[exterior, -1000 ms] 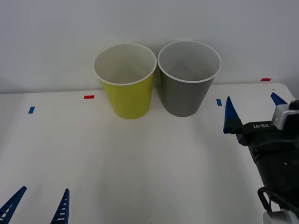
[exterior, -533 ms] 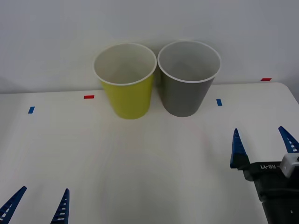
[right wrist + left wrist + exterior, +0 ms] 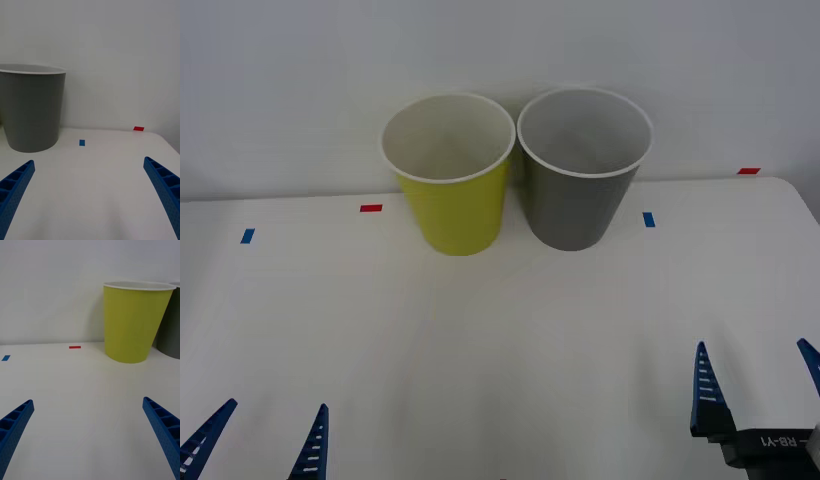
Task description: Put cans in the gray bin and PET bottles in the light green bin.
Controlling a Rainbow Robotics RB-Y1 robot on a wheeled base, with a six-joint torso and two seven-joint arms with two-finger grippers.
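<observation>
Both bins stood at the far side of the white surface (image 3: 480, 340), against the wall: light green bin (image 3: 450, 180) on the robot's left, gray bin (image 3: 582, 172) just beside it on the right, rims close together, both upright and looking empty inside from the front view. Left gripper (image 3: 260, 440) hovered at the near left edge, fingers spread apart, holding nothing. Right gripper (image 3: 757, 385) sat at the near right edge, fingers also spread, nothing between them. Red and blue tape marks (image 3: 370, 208) dotted the surface near the bins. Both grippers well apart from the bins.
</observation>
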